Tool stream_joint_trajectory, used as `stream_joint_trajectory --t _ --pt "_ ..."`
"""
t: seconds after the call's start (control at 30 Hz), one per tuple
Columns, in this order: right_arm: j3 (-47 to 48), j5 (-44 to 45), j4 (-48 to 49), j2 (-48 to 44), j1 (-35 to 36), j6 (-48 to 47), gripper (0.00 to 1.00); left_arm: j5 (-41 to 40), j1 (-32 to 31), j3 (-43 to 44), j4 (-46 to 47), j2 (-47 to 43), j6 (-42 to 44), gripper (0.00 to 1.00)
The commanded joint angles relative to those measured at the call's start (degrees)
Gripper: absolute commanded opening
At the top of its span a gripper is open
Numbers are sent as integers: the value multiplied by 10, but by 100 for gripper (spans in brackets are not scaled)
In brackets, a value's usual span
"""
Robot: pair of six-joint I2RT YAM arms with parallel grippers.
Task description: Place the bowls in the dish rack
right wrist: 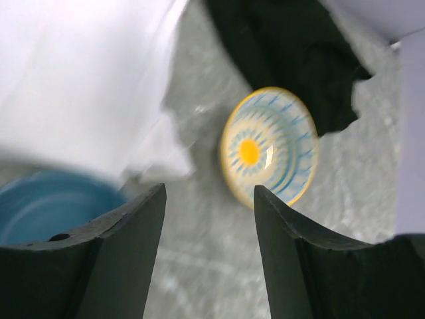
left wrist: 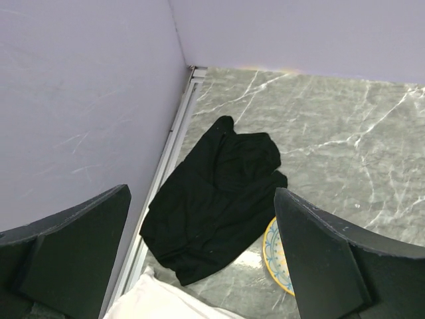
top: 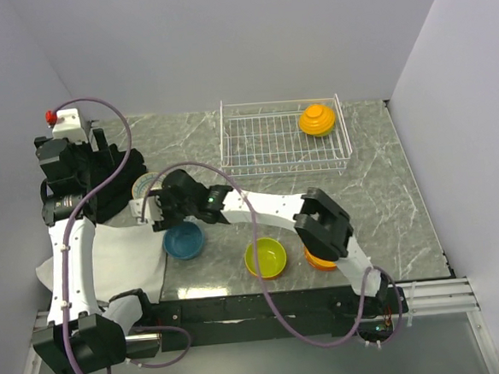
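The wire dish rack (top: pixel 264 143) stands at the back with one orange bowl (top: pixel 318 120) upside down in its right end. The white patterned bowl (top: pixel 141 184) sits left of centre beside a black cloth; it also shows in the right wrist view (right wrist: pixel 269 146) and the left wrist view (left wrist: pixel 271 249). The teal-blue bowl (top: pixel 183 240), a lime green bowl (top: pixel 266 258) and a second orange bowl (top: pixel 321 260), half under my right arm, sit near the front. My right gripper (top: pixel 151 209) (right wrist: pixel 209 189) is open and empty, between the patterned and teal bowls. My left gripper (left wrist: pixel 202 193) is open and empty, raised over the black cloth.
A black cloth (top: pixel 112 175) (left wrist: pixel 212 199) lies at the left wall. A white cloth (top: pixel 118 260) covers the front left, touching the teal bowl. My right arm stretches across the front middle of the table. Walls close in on three sides.
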Motion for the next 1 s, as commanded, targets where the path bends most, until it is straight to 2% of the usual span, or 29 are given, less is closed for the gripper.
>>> stream_joint_trajectory --t 0.0,0.3,0.77,0.9,0.97 --pt "117 -12 -4 61 -12 -15 63 -17 2 28 -17 -8 13 97" --pt "181 -33 -52 113 -20 -54 63 -32 -11 55 -27 8 24 97" --pt "263 -17 -77 192 -28 -70 63 -34 -19 61 -24 30 22 97" --pt "285 -11 -79 206 -31 -71 60 -34 -19 60 -24 32 19 97" --pt "292 -10 -80 214 -31 -70 54 -36 -19 60 -26 33 16 97"
